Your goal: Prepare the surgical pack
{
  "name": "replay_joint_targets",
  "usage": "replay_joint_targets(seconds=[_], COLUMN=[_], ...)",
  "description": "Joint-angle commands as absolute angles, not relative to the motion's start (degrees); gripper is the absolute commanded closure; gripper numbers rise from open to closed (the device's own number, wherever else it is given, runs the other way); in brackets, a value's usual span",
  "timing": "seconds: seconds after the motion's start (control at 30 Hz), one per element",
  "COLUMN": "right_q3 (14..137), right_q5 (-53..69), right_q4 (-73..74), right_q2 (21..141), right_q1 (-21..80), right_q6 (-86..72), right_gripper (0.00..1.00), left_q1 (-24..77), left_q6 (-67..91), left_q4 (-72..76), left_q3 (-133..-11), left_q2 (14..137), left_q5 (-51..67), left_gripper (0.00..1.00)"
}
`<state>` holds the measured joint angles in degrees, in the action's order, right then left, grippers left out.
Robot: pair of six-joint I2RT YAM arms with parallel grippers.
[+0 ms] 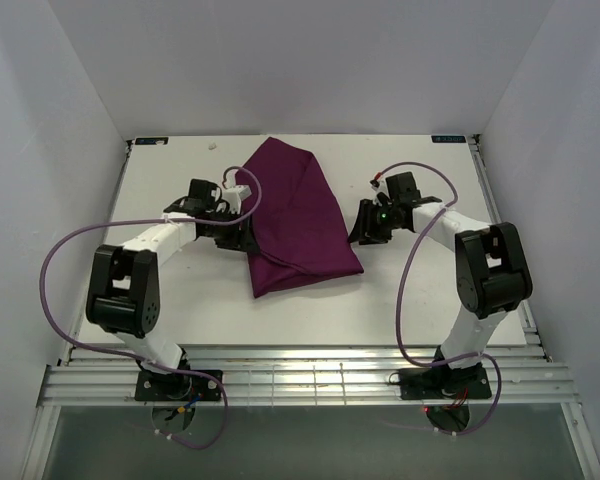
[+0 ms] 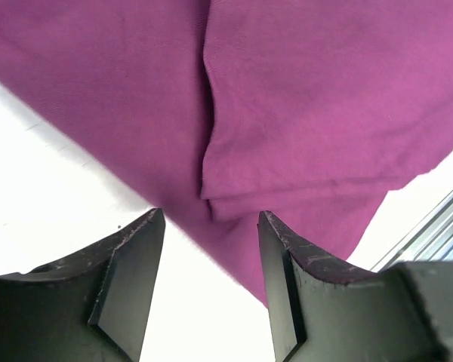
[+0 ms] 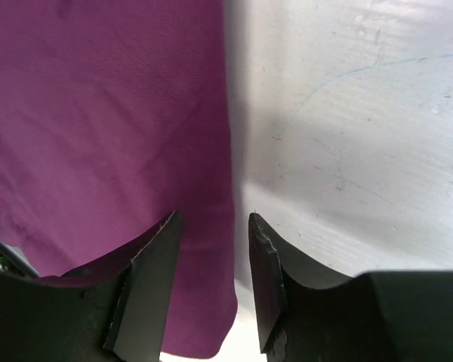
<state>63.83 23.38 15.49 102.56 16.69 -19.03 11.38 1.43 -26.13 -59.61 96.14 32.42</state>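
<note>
White tabletop (image 1: 190, 300), walled on three sides: we are viewing the folded purple cloth (image 1: 295, 215) lying at its centre. At the cloth's left edge the left gripper (image 1: 242, 238) is hovering, at its right edge the right gripper (image 1: 363, 228). We are seeing both sets of jaws parted, gripping nothing.

Bright, even light; the white table (image 2: 45, 196) glares beside the purple cloth (image 2: 302, 98), a soft grey shadow edging it.

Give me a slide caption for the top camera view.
Left gripper and right gripper flank the folded purple cloth on the table.
</note>
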Motion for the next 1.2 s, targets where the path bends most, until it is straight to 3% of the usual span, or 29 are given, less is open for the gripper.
replay_joint_targets(seconds=[0.0, 0.17, 0.3, 0.43, 0.73, 0.9, 1.17], right_q3=[64.68, 76.18, 86.47, 93.42, 102.47, 101.0, 82.56], right_q5=[20.94, 14.94, 24.39, 31.1, 40.08, 40.7, 37.53], right_q4=[16.7, 18.02, 16.0, 13.19, 1.32, 1.76, 0.7], right_q2=[98.62, 99.84, 107.38, 118.27, 134.72, 136.58, 126.66], right_q1=[17.23, 17.14, 17.23, 18.8, 20.74, 20.83, 20.83], right_q6=[-18.46, -13.02, -13.18, -16.69, -30.75, -32.61, -30.94], right_gripper=[0.53, 0.64, 0.74, 0.87, 0.92, 0.92, 0.92], left_q1=[10.63, 10.46, 10.46, 10.9, 12.57, 12.57, 12.57], left_q6=[-7.01, -11.25, -9.94, -5.81, -5.63, -5.62, -7.82], left_q4=[-30.75, -37.25, -36.39, -34.8, -32.17, -32.08, -31.91], left_q3=[-61.96, -71.79, -80.93, -87.97, -91.76, -89.57, -84.03], left_q2=[90.01, 91.31, 96.75, 107.38, 120.92, 123.75, 122.52], left_q5=[35.06, 43.03, 46.4, 43.6, 42.01, 39.29, 41.31], left_gripper=[0.37, 0.36, 0.36, 0.43, 0.48, 0.49, 0.5])
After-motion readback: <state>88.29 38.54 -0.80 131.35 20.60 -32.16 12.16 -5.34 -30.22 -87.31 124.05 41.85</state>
